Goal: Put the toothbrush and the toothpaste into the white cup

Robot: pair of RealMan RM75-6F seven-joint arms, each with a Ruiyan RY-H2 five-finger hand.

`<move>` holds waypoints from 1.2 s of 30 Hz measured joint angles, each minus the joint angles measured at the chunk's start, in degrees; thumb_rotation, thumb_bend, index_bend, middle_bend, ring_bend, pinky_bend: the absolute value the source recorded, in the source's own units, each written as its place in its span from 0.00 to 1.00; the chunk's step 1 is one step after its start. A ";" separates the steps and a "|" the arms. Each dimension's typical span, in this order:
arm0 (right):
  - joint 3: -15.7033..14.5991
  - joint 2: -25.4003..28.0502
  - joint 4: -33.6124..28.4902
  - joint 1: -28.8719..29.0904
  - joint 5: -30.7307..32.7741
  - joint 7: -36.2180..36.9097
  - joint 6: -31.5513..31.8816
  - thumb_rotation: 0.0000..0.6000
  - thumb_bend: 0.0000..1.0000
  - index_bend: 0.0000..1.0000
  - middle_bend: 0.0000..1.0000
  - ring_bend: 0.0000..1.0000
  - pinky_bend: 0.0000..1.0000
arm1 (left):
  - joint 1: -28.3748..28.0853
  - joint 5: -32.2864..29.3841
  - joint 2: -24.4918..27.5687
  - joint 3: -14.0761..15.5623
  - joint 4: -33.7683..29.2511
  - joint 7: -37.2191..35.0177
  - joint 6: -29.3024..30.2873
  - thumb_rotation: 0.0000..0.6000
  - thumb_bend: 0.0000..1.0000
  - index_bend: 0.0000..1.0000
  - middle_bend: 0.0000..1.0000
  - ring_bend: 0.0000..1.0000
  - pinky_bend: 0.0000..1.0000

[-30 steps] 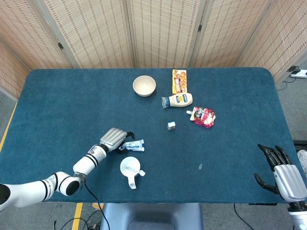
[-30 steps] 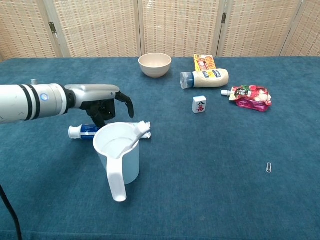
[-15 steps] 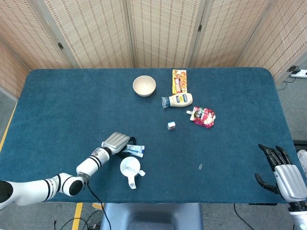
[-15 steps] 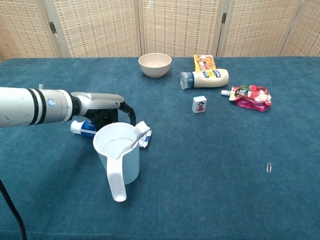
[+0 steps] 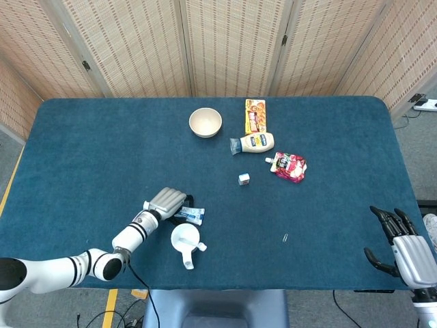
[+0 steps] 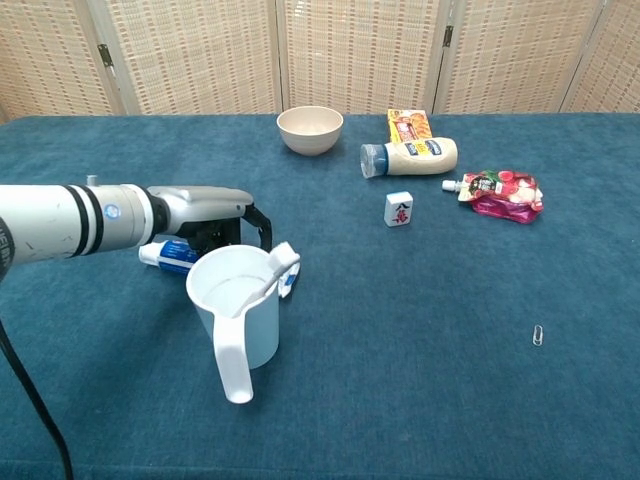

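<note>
Currently, by part:
Toothpaste: blue-white tube lying lower left behind white cup.
Left hand: gripping the tube.
Right hand: resting open, lower right.

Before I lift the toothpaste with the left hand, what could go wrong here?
1. The left hand sits right behind the white cup; lifting could bump or tip it.
2. The toothbrush leans over the rim, so a knock might flip it out.
3. The hand covers the middle of the toothpaste, so I cannot confirm the grip; the tube may slip.
</note>
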 measured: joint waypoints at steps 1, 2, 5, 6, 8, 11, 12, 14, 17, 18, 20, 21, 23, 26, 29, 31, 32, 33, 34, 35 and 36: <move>0.02 -0.02 0.01 0.04 -0.03 0.00 -0.02 1.00 0.25 0.06 0.15 0.15 0.08 | 0.12 -0.01 -0.14 -0.09 0.16 -0.21 0.19 1.00 0.38 0.50 0.95 0.88 0.97; 0.04 -0.02 0.01 0.07 -0.04 -0.02 -0.05 1.00 0.25 0.06 0.15 0.15 0.08 | 0.25 0.04 -0.25 -0.19 0.34 -0.44 0.38 1.00 0.38 0.52 0.95 0.88 0.98; 0.07 0.04 -0.08 0.09 -0.06 -0.03 -0.05 1.00 0.25 0.06 0.15 0.15 0.08 | 0.73 0.53 -0.39 -0.58 0.70 -1.40 0.98 1.00 0.38 0.56 0.95 0.89 0.98; 0.09 0.06 -0.12 0.09 -0.07 -0.04 -0.01 1.00 0.25 0.06 0.15 0.15 0.08 | 0.95 0.77 -0.31 -0.79 0.71 -1.95 1.17 1.00 0.38 0.56 0.95 0.89 0.98; 0.11 0.10 -0.20 0.08 -0.07 -0.10 0.03 1.00 0.25 0.06 0.15 0.15 0.08 | 1.34 1.27 0.06 -1.20 0.51 -3.00 1.51 1.00 0.38 0.57 0.95 0.89 0.98; 0.08 0.12 -0.37 0.11 -0.18 -0.27 -0.01 1.00 0.25 0.06 0.15 0.15 0.08 | 2.22 2.42 1.28 -2.17 -0.32 -5.44 2.38 1.00 0.38 0.58 0.95 0.89 0.98; 0.08 0.13 -0.43 0.13 -0.24 -0.34 0.00 1.00 0.25 0.06 0.15 0.15 0.08 | 2.63 2.88 1.89 -2.63 -0.73 -6.71 2.70 1.00 0.38 0.59 0.95 0.89 0.98; 0.06 0.15 -0.58 0.13 -0.43 -0.50 0.09 1.00 0.25 0.06 0.15 0.15 0.08 | 3.30 3.53 2.90 -3.39 -1.27 -8.96 3.06 1.00 0.38 0.59 0.96 0.89 0.98; 0.03 0.16 -0.75 0.15 -0.70 -0.68 0.21 1.00 0.25 0.06 0.15 0.15 0.08 | 4.46 4.43 4.88 -4.69 -1.87 -13.45 3.11 1.00 0.38 0.60 0.96 0.89 0.98; 0.05 0.16 -0.78 0.17 -0.71 -0.69 0.22 1.00 0.25 0.06 0.15 0.15 0.08 | 4.92 4.76 5.70 -5.22 -2.07 -15.42 2.96 1.00 0.38 0.60 0.96 0.89 0.98; 0.08 0.15 -0.84 0.24 -0.74 -0.75 0.17 1.00 0.25 0.06 0.15 0.15 0.08 | 5.66 5.32 6.94 -6.01 -2.41 -18.58 2.63 1.00 0.38 0.61 0.96 0.89 0.98; 0.08 0.15 -0.88 0.28 -0.77 -0.79 0.12 1.00 0.25 0.06 0.15 0.15 0.08 | 6.19 5.76 7.76 -6.54 -2.66 -20.82 2.39 1.00 0.38 0.61 0.96 0.89 0.98; 0.11 0.18 -1.02 0.44 -0.84 -0.96 -0.07 1.00 0.25 0.06 0.15 0.15 0.08 | 6.99 6.58 8.90 -7.34 -3.06 -24.33 2.05 1.00 0.38 0.62 0.96 0.89 0.98; 0.17 0.20 -1.29 0.65 -0.99 -1.24 -0.22 1.00 0.25 0.06 0.15 0.15 0.08 | 8.43 8.75 10.28 -8.67 -3.59 -30.71 1.93 1.00 0.40 0.63 0.96 0.89 0.98; 0.23 0.23 -1.56 0.82 -1.02 -1.54 -0.40 1.00 0.25 0.06 0.15 0.15 0.08 | 9.91 11.68 11.06 -9.85 -3.93 -37.83 2.50 1.00 0.41 0.64 0.96 0.89 0.98; 0.24 0.28 -1.76 0.89 -1.04 -1.77 -0.49 1.00 0.25 0.06 0.15 0.15 0.08 | 10.79 13.71 11.66 -10.53 -4.33 -43.26 2.70 1.00 0.41 0.64 0.96 0.89 0.98; 0.24 0.32 -1.88 0.91 -1.06 -1.89 -0.49 1.00 0.25 0.06 0.15 0.15 0.08 | 11.11 14.62 12.01 -10.79 -4.58 -45.68 2.69 1.00 0.41 0.64 0.96 0.89 0.98; 0.24 0.36 -2.00 0.92 -1.08 -1.99 -0.48 1.00 0.25 0.06 0.15 0.15 0.08 | 11.51 15.89 12.54 -11.10 -4.96 -48.98 2.64 1.00 0.41 0.64 0.96 0.89 0.98; 0.25 0.41 -2.14 0.91 -1.08 -2.12 -0.44 1.00 0.25 0.06 0.15 0.15 0.08 | 11.79 16.90 12.98 -11.30 -5.30 -51.48 2.60 1.00 0.41 0.64 0.96 0.89 0.98; 0.26 0.44 -2.24 0.89 -1.08 -2.19 -0.39 1.00 0.25 0.06 0.15 0.15 0.08 | 12.06 17.95 13.46 -11.48 -5.68 -53.98 2.58 1.00 0.41 0.64 0.96 0.89 0.98; 0.25 0.47 -2.33 0.87 -1.07 -2.25 -0.34 1.00 0.25 0.06 0.15 0.15 0.08 | 12.41 19.42 14.13 -11.69 -6.24 -57.31 2.60 1.00 0.41 0.64 0.96 0.89 0.98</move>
